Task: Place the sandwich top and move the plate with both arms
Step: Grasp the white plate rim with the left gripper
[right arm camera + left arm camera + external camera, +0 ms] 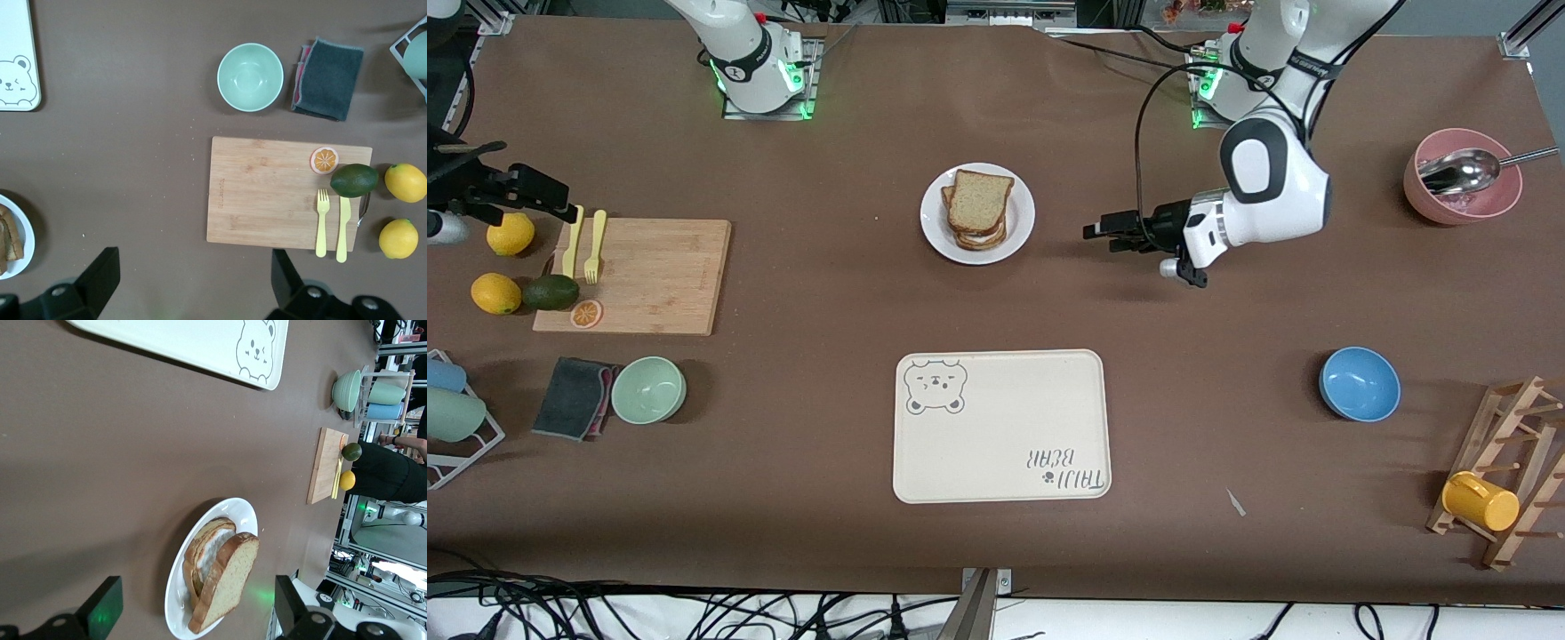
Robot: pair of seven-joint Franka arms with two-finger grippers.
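Brown table (827, 427); both end effectors, left (1096, 229) and right (193, 277), wide, empty.

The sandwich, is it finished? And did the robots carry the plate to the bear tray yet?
The sandwich top already lies on the stack, slightly askew. The plate has not moved to the bear tray, which lies nearer the camera. The left gripper is open beside the plate, empty. The right gripper is open over the cutting board's end. Lifting the plate with both arms is left.
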